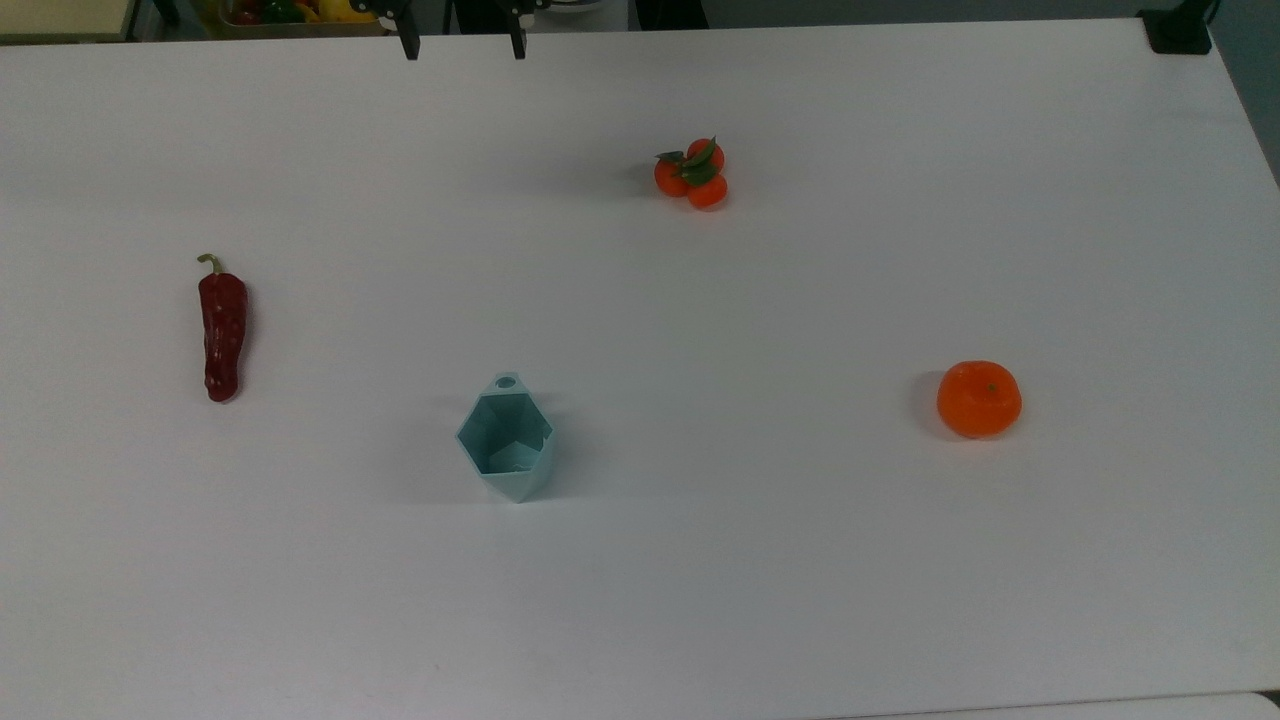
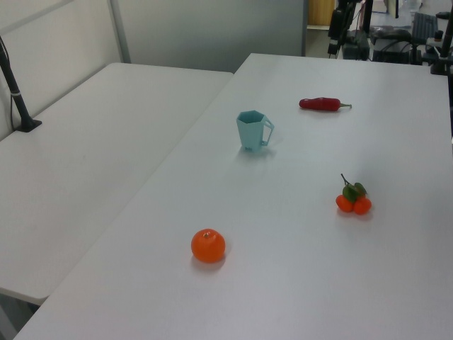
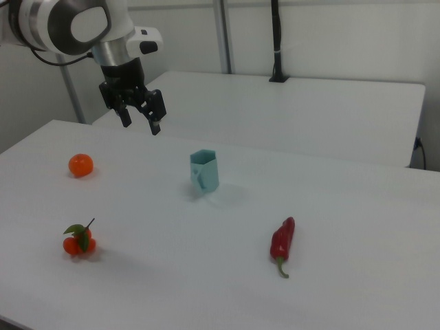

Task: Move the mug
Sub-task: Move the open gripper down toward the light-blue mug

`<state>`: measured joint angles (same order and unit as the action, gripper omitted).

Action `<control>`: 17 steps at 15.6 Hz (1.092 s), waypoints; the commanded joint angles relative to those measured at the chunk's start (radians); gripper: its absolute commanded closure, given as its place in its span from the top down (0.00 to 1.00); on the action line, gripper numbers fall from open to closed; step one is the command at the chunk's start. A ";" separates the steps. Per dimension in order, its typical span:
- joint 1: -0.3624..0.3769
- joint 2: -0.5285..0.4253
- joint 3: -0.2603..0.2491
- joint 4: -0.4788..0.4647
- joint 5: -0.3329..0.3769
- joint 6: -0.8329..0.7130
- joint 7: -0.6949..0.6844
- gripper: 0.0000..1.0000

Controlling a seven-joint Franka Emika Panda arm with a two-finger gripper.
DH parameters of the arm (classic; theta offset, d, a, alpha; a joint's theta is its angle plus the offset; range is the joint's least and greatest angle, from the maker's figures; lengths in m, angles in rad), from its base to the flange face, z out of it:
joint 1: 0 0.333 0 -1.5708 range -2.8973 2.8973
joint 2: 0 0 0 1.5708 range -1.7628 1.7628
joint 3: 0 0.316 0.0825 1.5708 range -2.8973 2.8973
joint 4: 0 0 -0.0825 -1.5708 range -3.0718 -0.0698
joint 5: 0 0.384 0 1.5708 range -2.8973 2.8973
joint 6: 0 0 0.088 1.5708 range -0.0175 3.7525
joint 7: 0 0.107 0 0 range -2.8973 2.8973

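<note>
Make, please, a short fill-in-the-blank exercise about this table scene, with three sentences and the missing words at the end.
1. The mug stands upright on the white table, and nothing lies ______ it.
2. In the top view, the red pepper lies to the ______ of the mug.
3. The gripper hangs in the air with its fingers ______, holding nothing.

Missing words: inside; left; open
</note>
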<state>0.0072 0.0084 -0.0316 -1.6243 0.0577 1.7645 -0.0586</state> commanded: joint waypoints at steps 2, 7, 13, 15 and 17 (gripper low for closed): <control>-0.004 0.011 0.004 -0.063 0.005 0.140 -0.038 0.85; -0.004 0.051 0.004 -0.143 0.005 0.323 -0.044 0.85; -0.006 0.162 0.002 -0.164 0.010 0.510 -0.043 0.84; -0.004 0.195 0.002 -0.167 0.022 0.570 -0.041 0.84; -0.003 0.225 0.002 -0.166 0.022 0.584 -0.043 0.83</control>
<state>0.0058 0.2041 -0.0316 -1.7773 0.0603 2.3028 -0.0768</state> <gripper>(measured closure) 0.163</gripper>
